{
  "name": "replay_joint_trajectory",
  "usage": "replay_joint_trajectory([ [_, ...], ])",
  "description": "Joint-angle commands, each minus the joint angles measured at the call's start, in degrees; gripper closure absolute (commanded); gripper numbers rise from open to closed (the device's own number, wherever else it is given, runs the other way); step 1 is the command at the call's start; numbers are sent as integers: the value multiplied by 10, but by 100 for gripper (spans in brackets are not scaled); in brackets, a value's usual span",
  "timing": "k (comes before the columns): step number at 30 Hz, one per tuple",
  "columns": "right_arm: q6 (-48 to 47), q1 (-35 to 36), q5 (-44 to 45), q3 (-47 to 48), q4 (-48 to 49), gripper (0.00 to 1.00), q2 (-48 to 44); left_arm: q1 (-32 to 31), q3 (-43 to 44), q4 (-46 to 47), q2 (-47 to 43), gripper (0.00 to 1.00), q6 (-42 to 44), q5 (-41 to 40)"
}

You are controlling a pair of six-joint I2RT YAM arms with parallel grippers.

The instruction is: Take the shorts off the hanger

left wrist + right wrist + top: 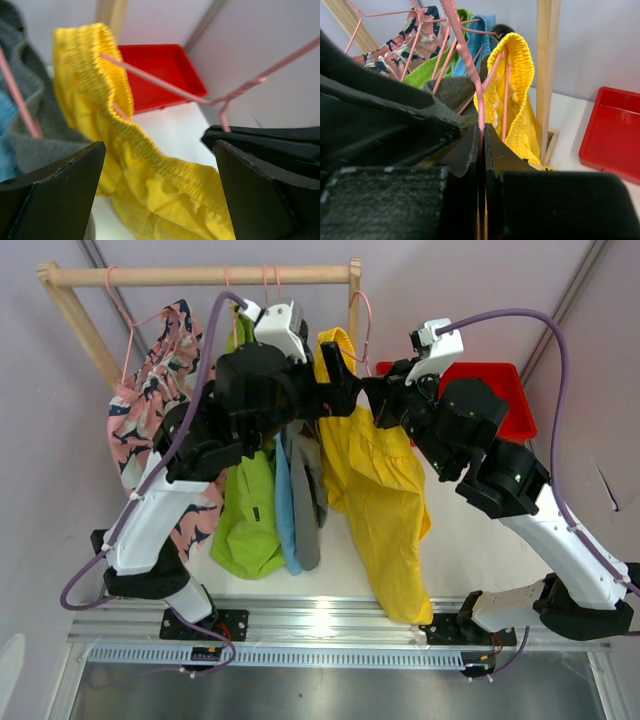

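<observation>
The right gripper point(481, 150) is clenched on the pink wire hanger point(465, 52) that carries the yellow shorts point(385, 490). Their elastic waistband is looped over the wire and the legs trail down toward the near edge of the tabletop point(460, 540). The left gripper point(159, 195) is spread wide and grips nothing, with the yellow waistband running between its fingers. The pink patterned shorts point(140, 430), lime green shorts point(250, 520), light blue shorts point(287, 510) and grey shorts point(308, 510) hang from the wooden rack point(200, 276) along the far edge. A red tray point(505, 390) sits at the far right corner.
</observation>
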Motion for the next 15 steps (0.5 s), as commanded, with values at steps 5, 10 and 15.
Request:
replay_joint_trajectory([
  [5,-8,14,49,-15,68,100,-7,-71,15,-19,1,2,-50,-175],
  [10,-11,24,76,-32,78,100,-11,-125,14,16,-8,2,-35,-239],
  [15,-21,24,88,-35,89,100,-15,-136,3,19,-15,4,-28,-238],
])
